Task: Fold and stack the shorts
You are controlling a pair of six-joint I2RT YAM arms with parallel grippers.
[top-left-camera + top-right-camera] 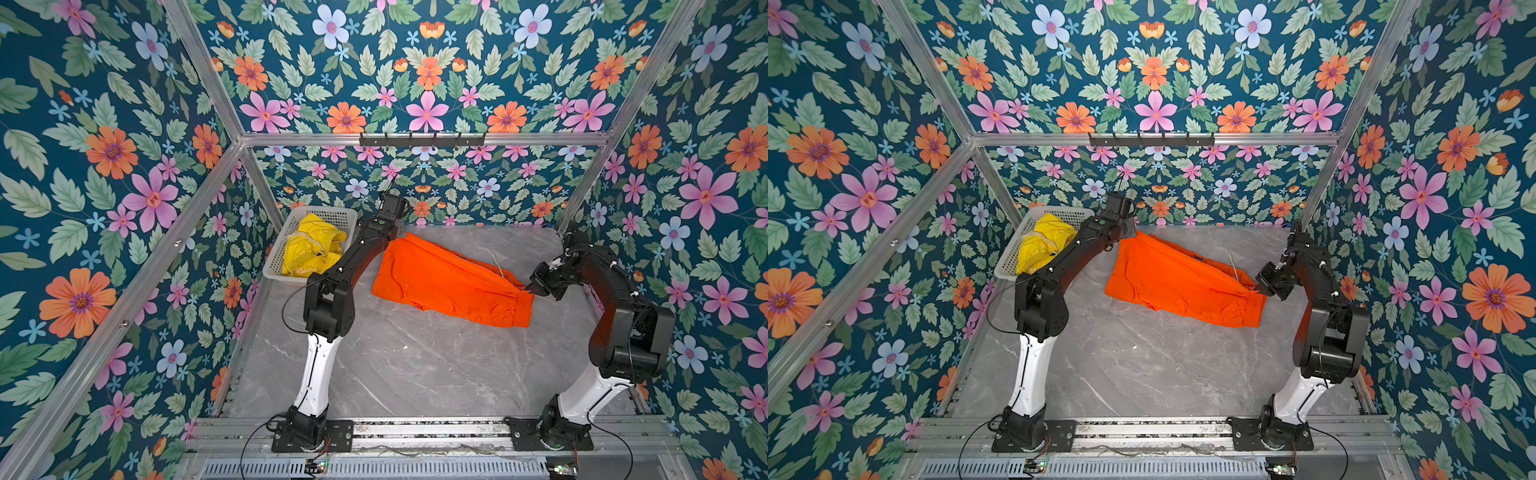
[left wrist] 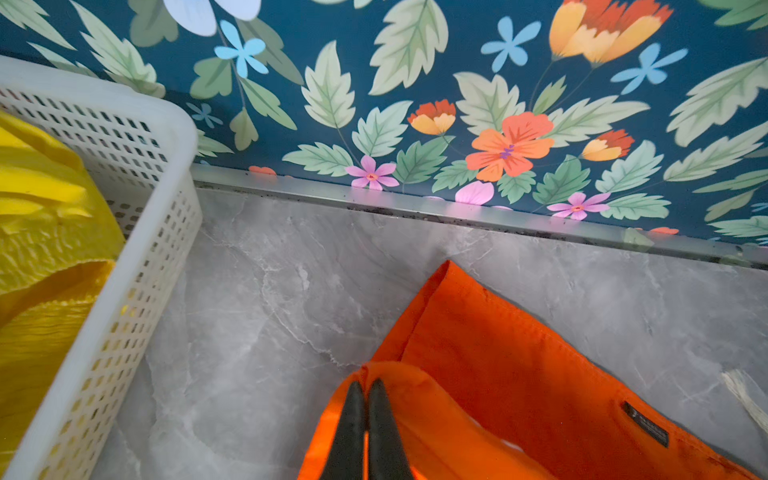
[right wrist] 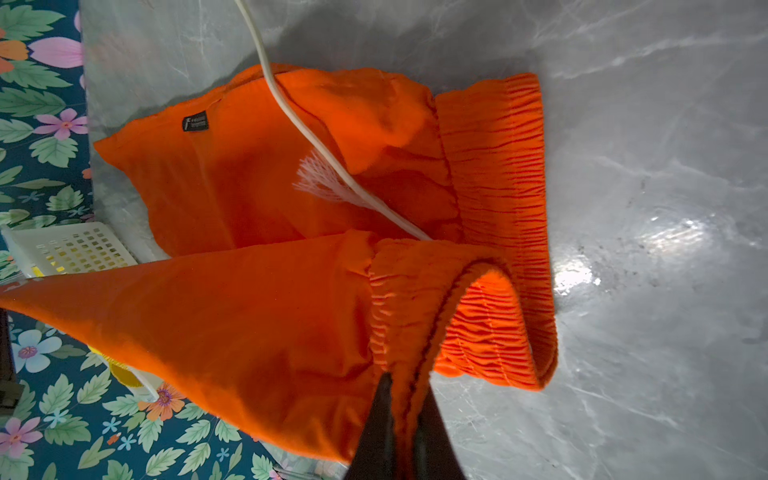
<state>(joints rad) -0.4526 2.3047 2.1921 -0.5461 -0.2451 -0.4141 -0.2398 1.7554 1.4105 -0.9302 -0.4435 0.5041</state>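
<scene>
The orange shorts (image 1: 449, 282) (image 1: 1183, 282) hang stretched between my two grippers above the grey marble table, sagging down to it along their lower edge. My left gripper (image 1: 401, 233) (image 2: 366, 384) is shut on a leg-hem corner of the orange shorts (image 2: 519, 374) near the back wall. My right gripper (image 1: 530, 289) (image 3: 405, 382) is shut on the gathered elastic waistband of the orange shorts (image 3: 249, 324) at the right. A whitish drawstring (image 3: 291, 112) trails across the fabric. The yellow shorts (image 1: 309, 249) (image 1: 1038, 245) (image 2: 37, 208) lie crumpled in the basket.
A white perforated basket (image 1: 332, 214) (image 2: 137, 232) stands at the back left corner, right beside my left arm. Floral walls close in the table on three sides, with a black hook rail (image 1: 422, 140) high on the back frame. Bare marble table (image 1: 415, 365) lies in front of the shorts.
</scene>
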